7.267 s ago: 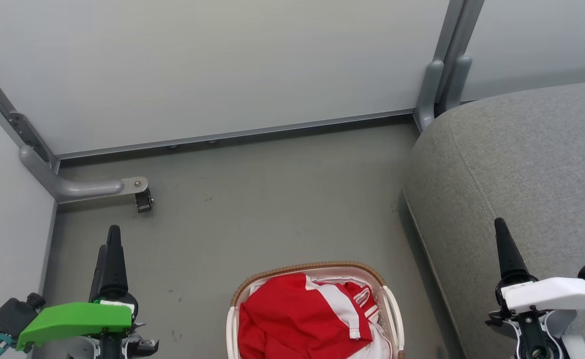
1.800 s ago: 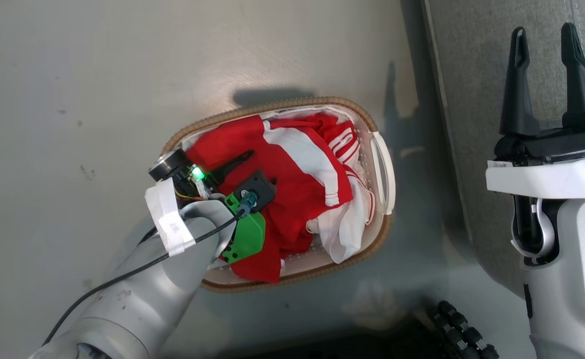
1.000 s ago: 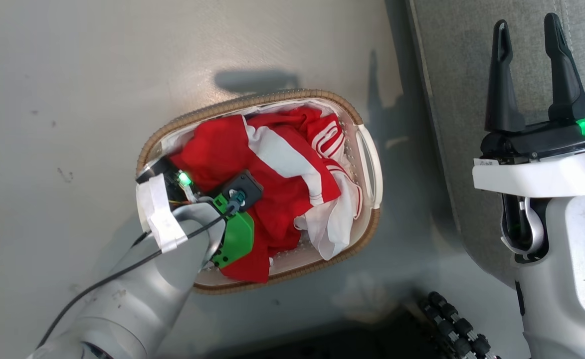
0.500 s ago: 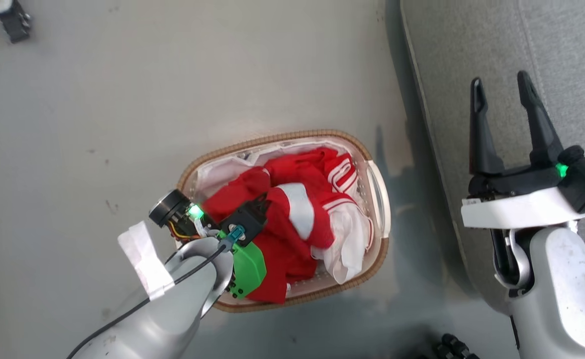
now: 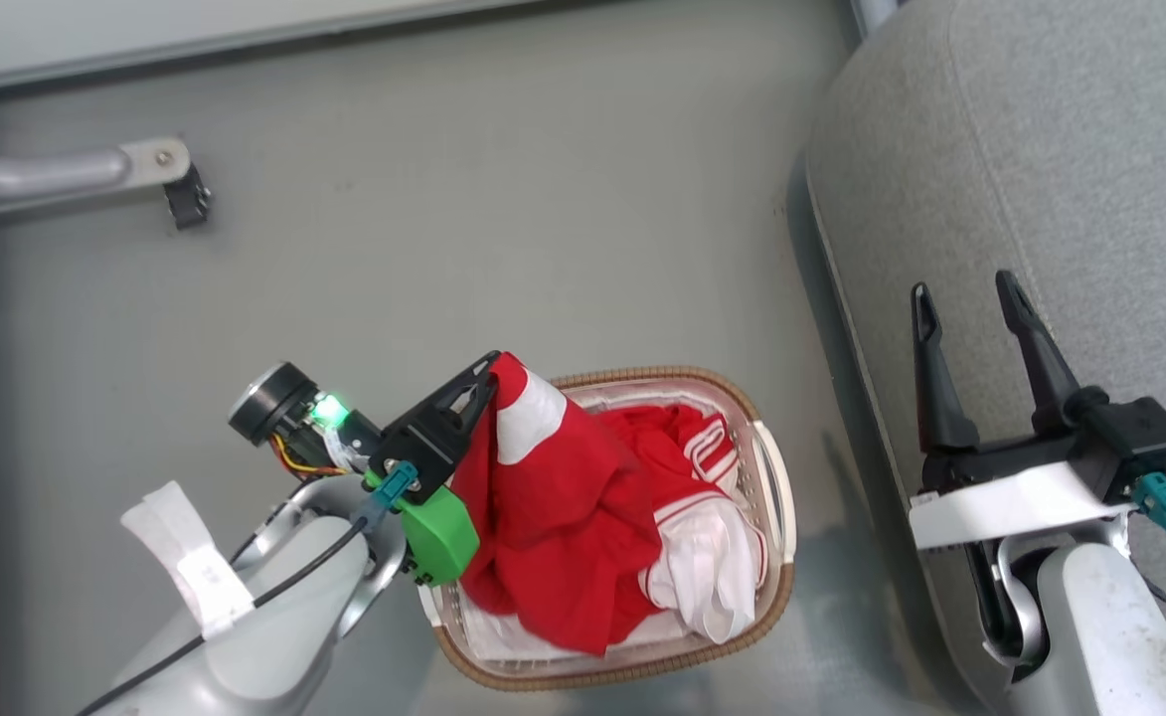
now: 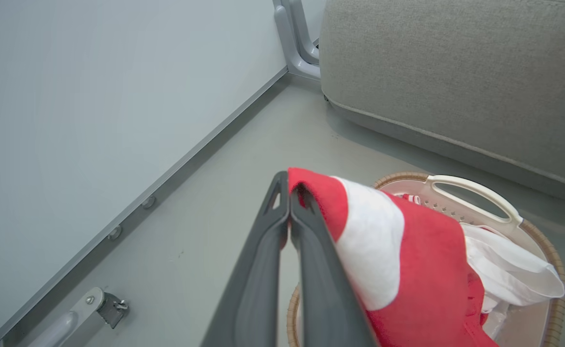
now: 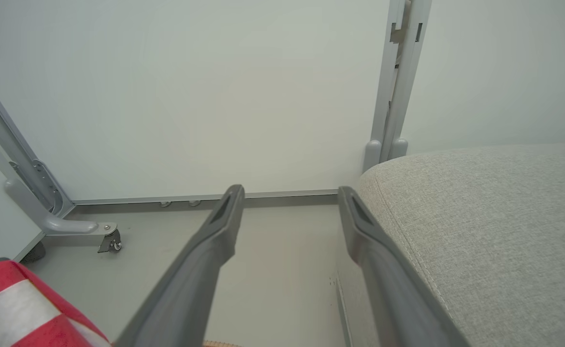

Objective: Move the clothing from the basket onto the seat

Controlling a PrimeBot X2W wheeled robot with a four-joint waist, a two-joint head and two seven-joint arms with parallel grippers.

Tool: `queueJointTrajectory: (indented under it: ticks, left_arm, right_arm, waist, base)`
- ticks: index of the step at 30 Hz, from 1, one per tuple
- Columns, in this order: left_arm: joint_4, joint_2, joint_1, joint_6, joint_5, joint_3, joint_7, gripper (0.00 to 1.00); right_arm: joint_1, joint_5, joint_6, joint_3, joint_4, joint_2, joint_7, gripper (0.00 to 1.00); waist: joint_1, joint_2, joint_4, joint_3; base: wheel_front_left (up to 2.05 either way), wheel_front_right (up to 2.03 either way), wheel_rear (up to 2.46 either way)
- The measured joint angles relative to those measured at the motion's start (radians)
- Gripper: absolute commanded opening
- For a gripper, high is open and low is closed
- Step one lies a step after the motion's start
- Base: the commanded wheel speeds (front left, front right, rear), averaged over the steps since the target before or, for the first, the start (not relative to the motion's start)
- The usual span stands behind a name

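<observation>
Head view: the left gripper (image 5: pixel 489 366) has its 2 long dark fingers squeezed right together on a corner of the bright red soft fabric garment with white stripes and panels (image 5: pixel 553 497). That pinched corner sits up above the oval white perforated plastic basket with the brown woven rim (image 5: pixel 642 376). The rest of the garment hangs down into the basket, so most of it's in there, bunched up, with a white panel up near the pinched corner. The basket's on the plain grey floor (image 5: pixel 493 199), just beside the big grey woven-fabric cushion seat (image 5: pixel 1040 149).

Left wrist view backs that up: the fingers (image 6: pixel 263 270) are closed, with red cloth caught between them near the tips and draped over 1 of them.

The right gripper (image 5: pixel 962 288) shows over the seat near its edge, fingers clearly spread apart with nothing between them. Right wrist view shows the same wide gap.
</observation>
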Motion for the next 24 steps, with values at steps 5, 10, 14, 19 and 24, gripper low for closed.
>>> queueJointTrajectory:
  ticks: [5, 10, 14, 19, 24]
  left_arm:
    - [-0.068, 0.063, -0.029, -0.016, 0.028, -0.002, 0.0, 0.0]
    - [-0.145, 0.123, -0.116, -0.031, 0.044, -0.007, 0.026, 0.0]
    - [-0.213, 0.163, -0.201, -0.037, 0.044, 0.002, 0.064, 0.0]
    - [-0.268, 0.204, -0.318, -0.04, 0.039, 0.01, 0.115, 0.0]
    - [-0.297, 0.209, -0.402, -0.044, 0.027, 0.01, 0.152, 0.0]
  right_arm:
    - [0.044, -0.003, 0.0, 0.014, 0.013, 0.0, 0.0, 1.0]
    - [0.068, -0.005, 0.0, 0.026, 0.019, 0.0, 0.0, 1.0]
    - [0.081, -0.005, 0.0, 0.036, 0.022, 0.0, 0.0, 1.0]
    - [0.083, -0.005, 0.0, 0.06, 0.023, 0.0, 0.0, 1.0]
    - [0.083, -0.005, 0.0, 0.098, 0.025, 0.0, 0.0, 1.0]
  waist:
    - [0.0, 0.0, 0.013, -0.088]
    - [0.0, 0.0, 0.018, -0.166]
    - [0.0, 0.0, 0.019, -0.218]
    - [0.0, 0.0, 0.014, -0.259]
    - [0.0, 0.0, 0.0, -0.274]
  base:
    - [0.0, 0.0, 0.0]
    - [0.0, 0.0, 0.0]
    - [0.0, 0.0, 0.0]
    - [0.0, 0.0, 0.0]
    - [0.0, 0.0, 0.0]
